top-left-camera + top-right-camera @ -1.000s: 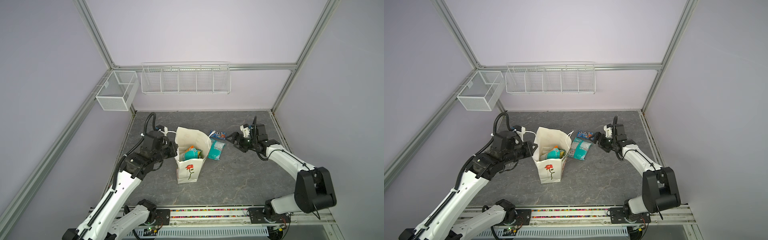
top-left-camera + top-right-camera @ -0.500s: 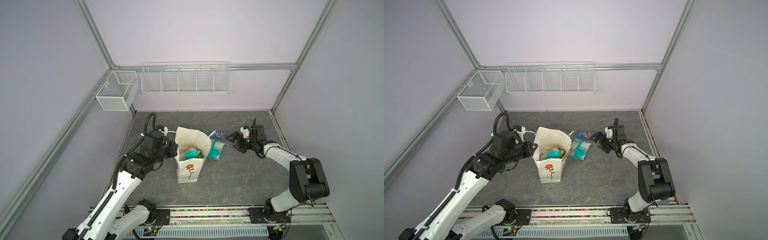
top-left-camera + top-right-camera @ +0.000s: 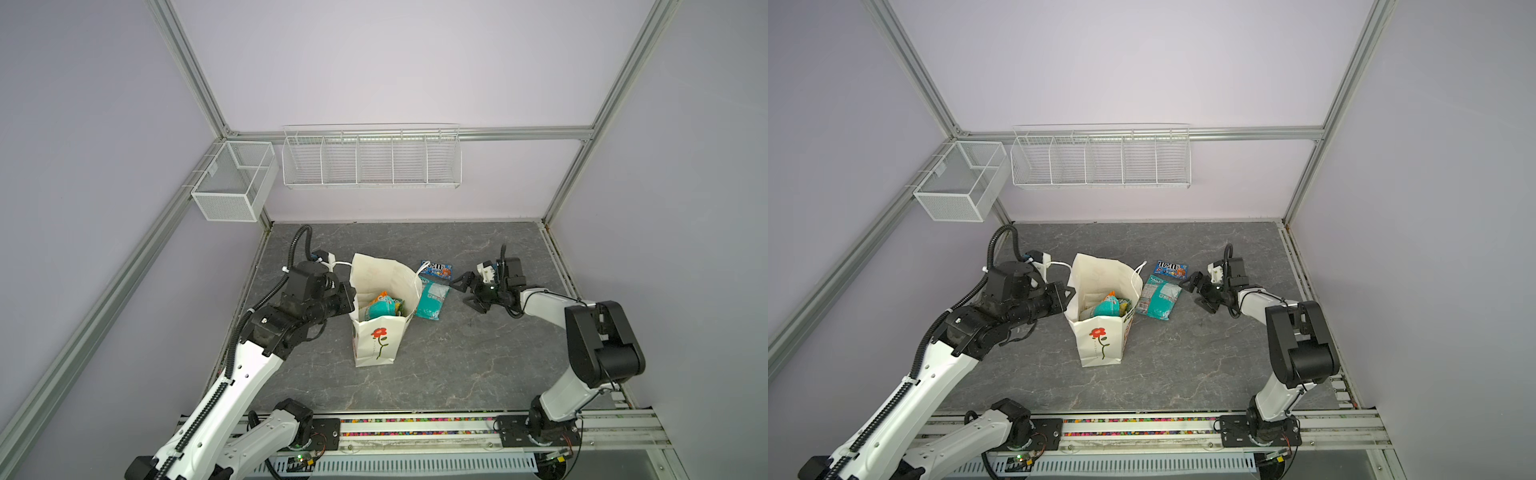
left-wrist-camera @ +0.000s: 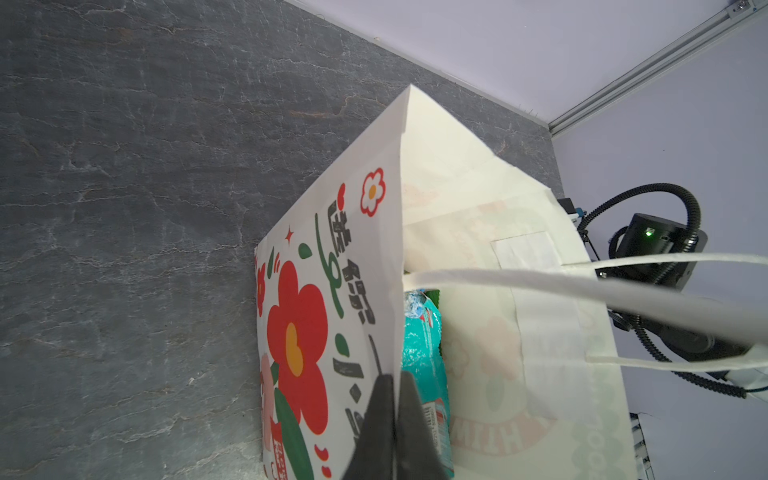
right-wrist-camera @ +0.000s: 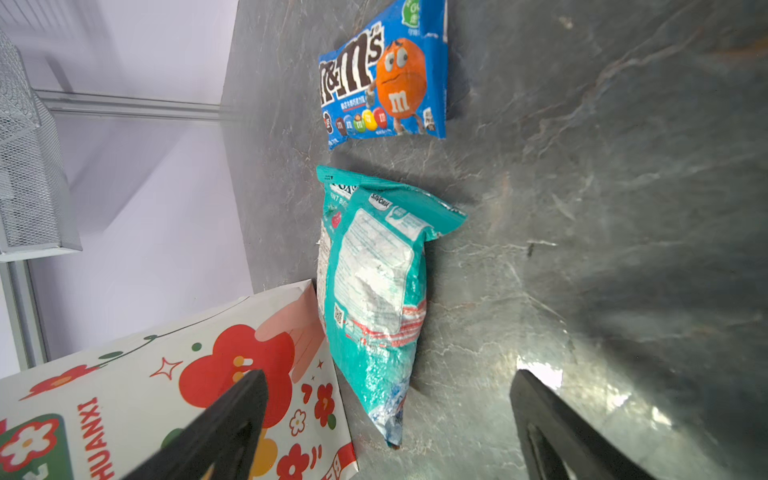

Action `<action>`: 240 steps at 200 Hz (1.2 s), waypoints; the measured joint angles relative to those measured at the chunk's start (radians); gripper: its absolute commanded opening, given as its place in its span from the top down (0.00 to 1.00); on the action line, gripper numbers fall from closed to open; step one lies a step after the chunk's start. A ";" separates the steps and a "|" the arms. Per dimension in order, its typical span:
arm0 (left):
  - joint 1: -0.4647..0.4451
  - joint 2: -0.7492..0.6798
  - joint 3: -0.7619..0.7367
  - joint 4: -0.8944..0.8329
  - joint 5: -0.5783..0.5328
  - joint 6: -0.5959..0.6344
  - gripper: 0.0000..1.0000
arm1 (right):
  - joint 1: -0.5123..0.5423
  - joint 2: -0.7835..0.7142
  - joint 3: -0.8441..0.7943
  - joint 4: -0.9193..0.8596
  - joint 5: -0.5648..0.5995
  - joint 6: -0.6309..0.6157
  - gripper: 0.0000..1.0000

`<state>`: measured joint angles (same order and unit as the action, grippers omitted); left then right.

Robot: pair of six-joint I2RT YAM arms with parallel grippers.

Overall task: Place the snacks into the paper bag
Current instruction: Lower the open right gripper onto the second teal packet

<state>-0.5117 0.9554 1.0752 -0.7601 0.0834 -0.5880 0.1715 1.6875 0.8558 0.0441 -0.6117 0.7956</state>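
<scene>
- progress: bag (image 3: 376, 345) stands upright with packets inside. a teal packet (image 3: 380, 309) and an orange packet (image 3: 381, 296) show at the top; the total count is unclear.
- left to do: teal bag (image 3: 432, 301) and m&m's pack (image 3: 436, 270) lie on the table, so two to go by my read.
- left gripper (image 4: 395, 395): jaws pinched shut on the bag's rim wall, propping the mouth open.
- right gripper (image 3: 464, 290): jaws wide, empty, low over the table. the teal bag is just ahead, not touched, between gripper and bag. the m&m's pack is farther ahead, off to one side.
- views: only the left wrist view shows the rim pinch. the top views and the left wrist view look into the bag. the right wrist view shows the fingers framing the teal bag.
</scene>
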 measured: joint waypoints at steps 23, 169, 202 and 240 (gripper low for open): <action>0.000 0.001 0.000 0.000 -0.001 0.003 1.00 | 0.000 0.012 -0.002 0.016 -0.003 0.001 0.08; 0.000 0.009 0.000 0.007 -0.008 0.005 1.00 | 0.000 0.067 -0.001 0.051 -0.003 -0.004 0.13; 0.000 0.010 0.000 0.007 -0.008 0.005 1.00 | 0.003 0.074 0.002 0.051 -0.003 -0.009 0.15; 0.000 0.010 0.000 0.007 -0.008 0.005 1.00 | 0.008 0.090 0.004 0.051 -0.003 -0.010 0.15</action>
<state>-0.5117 0.9649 1.0752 -0.7528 0.0753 -0.5831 0.1795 1.7775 0.8600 0.0956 -0.6144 0.7856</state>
